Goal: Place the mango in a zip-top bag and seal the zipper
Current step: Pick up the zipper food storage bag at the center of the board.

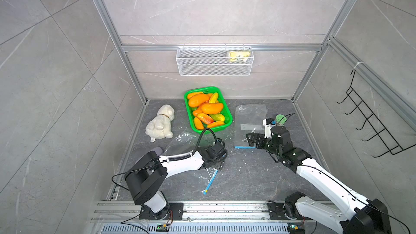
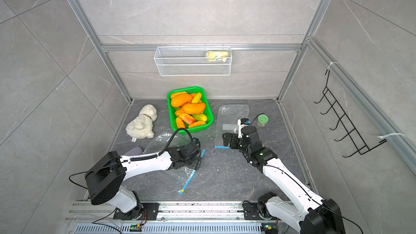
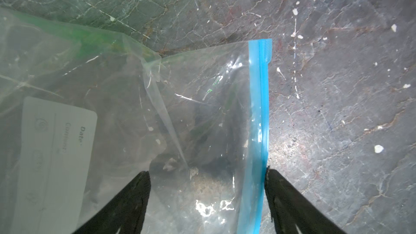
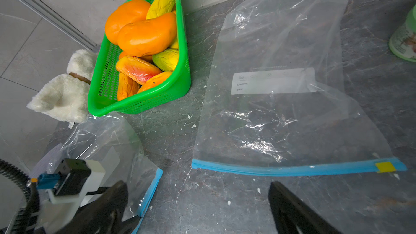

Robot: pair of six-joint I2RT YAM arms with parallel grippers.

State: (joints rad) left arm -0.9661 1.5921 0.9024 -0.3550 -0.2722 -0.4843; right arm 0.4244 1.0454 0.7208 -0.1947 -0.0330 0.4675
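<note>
Several orange and yellow mangoes are piled in a green basket at the back of the table. A clear zip-top bag lies crumpled in front of the basket. My left gripper points down over the bag, open. One finger is over the plastic and the other is at the outer edge of the blue zipper. A second bag lies flat to the right. My right gripper hovers open and empty just short of that bag's zipper.
A white plush dog sits left of the basket. A green-lidded jar stands behind my right wrist. A wire shelf hangs on the back wall and a black hook rack on the right wall.
</note>
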